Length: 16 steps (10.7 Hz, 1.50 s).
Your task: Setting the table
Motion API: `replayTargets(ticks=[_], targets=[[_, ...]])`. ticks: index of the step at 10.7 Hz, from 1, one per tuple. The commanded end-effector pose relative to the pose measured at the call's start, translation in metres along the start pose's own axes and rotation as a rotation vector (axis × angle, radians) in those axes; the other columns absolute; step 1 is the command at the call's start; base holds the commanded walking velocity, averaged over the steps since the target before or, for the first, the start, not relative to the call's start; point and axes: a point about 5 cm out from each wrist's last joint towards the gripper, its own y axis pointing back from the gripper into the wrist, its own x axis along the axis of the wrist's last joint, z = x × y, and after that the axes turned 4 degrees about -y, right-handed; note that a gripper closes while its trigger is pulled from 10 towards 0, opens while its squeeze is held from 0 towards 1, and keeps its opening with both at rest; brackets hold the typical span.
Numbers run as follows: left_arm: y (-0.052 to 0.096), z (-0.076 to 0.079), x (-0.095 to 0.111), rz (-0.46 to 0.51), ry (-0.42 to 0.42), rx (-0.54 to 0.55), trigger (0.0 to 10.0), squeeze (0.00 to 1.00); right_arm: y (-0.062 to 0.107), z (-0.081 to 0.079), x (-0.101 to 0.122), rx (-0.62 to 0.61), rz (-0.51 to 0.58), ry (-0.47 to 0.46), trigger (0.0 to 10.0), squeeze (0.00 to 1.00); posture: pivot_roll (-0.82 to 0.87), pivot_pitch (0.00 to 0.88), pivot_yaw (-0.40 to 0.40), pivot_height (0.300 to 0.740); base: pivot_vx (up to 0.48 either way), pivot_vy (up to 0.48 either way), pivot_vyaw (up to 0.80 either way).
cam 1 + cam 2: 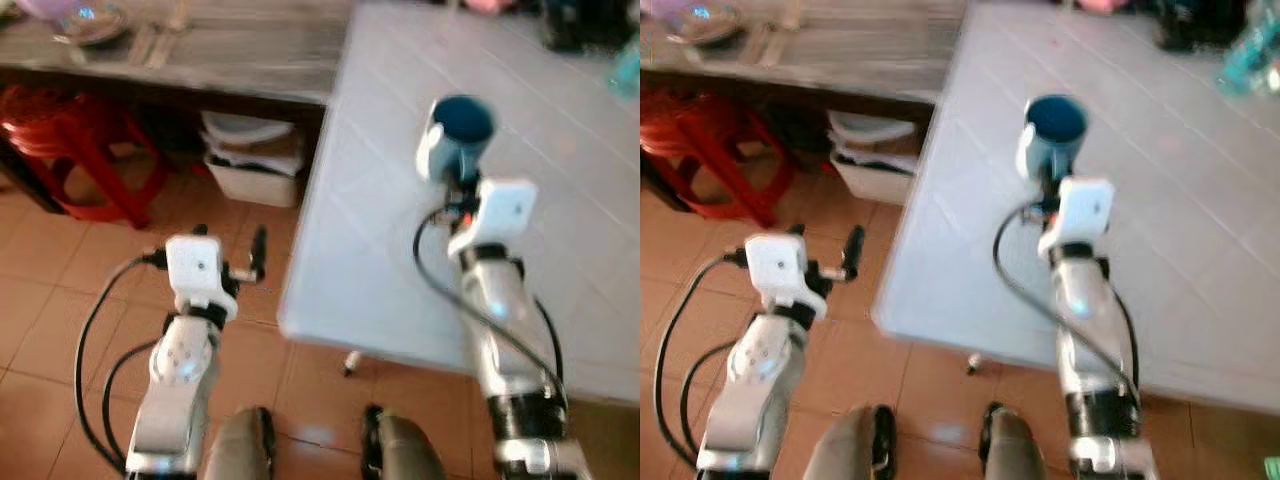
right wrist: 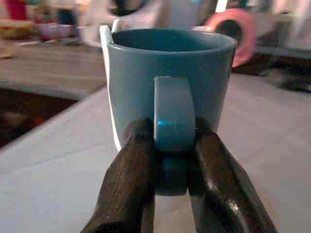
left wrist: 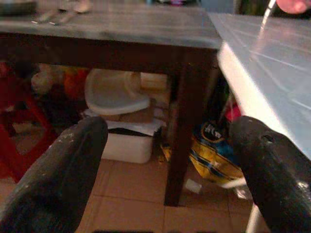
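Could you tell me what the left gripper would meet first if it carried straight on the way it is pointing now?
Probably the dark leg of the wooden table, with a white bin beside it. The open left gripper points low under that table, though depth is unclear.

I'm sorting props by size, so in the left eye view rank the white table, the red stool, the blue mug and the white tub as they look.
1. white table
2. red stool
3. white tub, partly hidden under the wooden table
4. blue mug, though it sits nearer the camera

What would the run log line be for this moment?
right gripper: shut on blue mug handle, over white table | left gripper: open, idle over floor
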Motion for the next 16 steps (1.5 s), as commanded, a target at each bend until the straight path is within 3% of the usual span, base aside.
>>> replayTargets(ticks=[1,7,16], targets=[[-0.001,-0.009,-0.004,-0.022,-0.001,0.036,10.0,0.00,0.004,-0.012,0.004,0.057,0.010,-0.017,10.0,0.00,0.01,0.203,0.013,0.740,0.000,0.480,0.00],[-0.010,-0.007,-0.002,0.007,-0.026,0.078,10.0,0.00,0.014,-0.012,0.002,0.105,-0.007,-0.012,10.0,0.00,0.00,0.156,0.001,0.740,0.000,0.471,0.00],[-0.014,-0.005,-0.001,0.028,-0.035,0.036,10.0,0.00,0.013,-0.009,-0.001,0.070,-0.021,0.018,10.0,0.00,-0.01,0.155,0.011,0.740,0.387,0.280,0.00]])
